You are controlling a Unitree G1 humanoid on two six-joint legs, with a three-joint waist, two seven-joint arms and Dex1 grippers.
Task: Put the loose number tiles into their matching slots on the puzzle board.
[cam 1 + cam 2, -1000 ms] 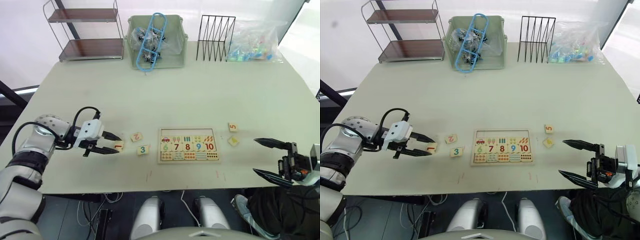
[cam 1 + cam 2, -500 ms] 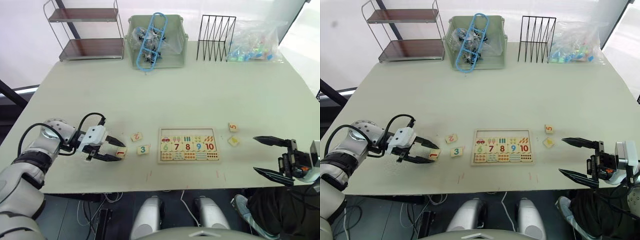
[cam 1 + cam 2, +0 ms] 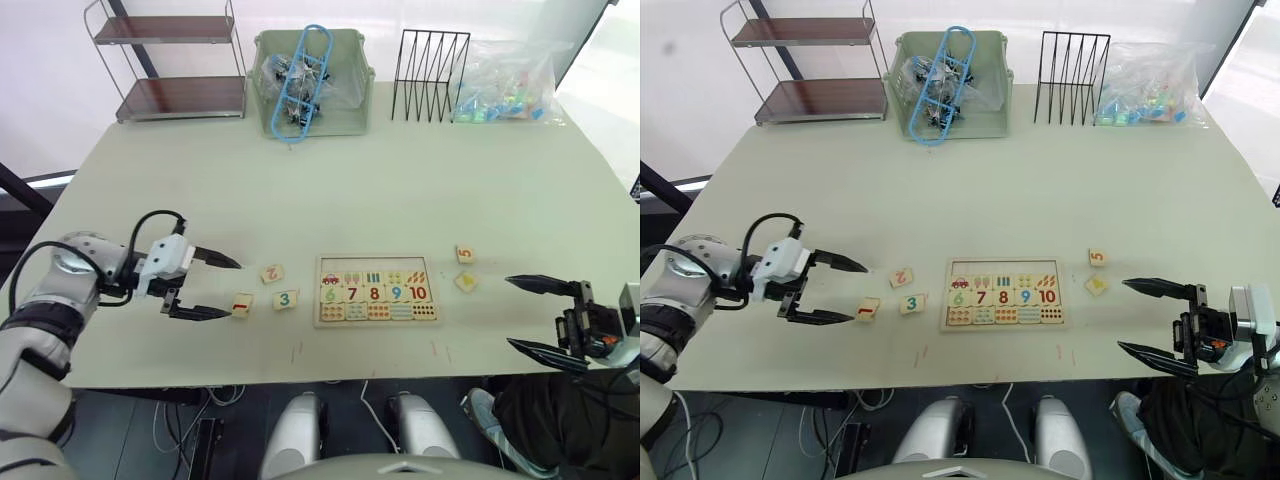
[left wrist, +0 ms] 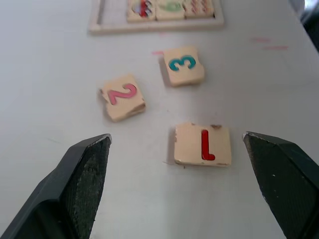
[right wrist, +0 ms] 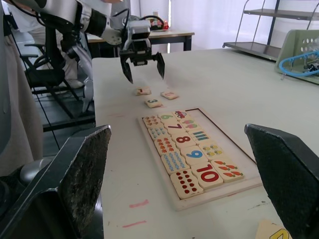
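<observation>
While the pale table (image 3: pixel 420 190) stretches back to a bright white wall, the left gripper (image 3: pixel 212 288) hovers with fingers spread wide and empty, tile 1 (image 3: pixel 241 304) lying just beyond its tips. Tiles 2 (image 3: pixel 272 273) and 3 (image 3: pixel 286 298) sit between it and the puzzle board (image 3: pixel 377 291), whose top row is bare. Tile 5 (image 3: pixel 465 254) lies right of the board. The right gripper (image 3: pixel 538 316) waits wide open, holding nothing. A shelf rack (image 3: pixel 170 60), green bin (image 3: pixel 313 68) and wire rack (image 3: pixel 430 62) line the far edge.

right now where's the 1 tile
In the left eye view, the 1 tile lies flat on the table left of the puzzle board, beside the 3 tile, just ahead of the open left pincer.
</observation>
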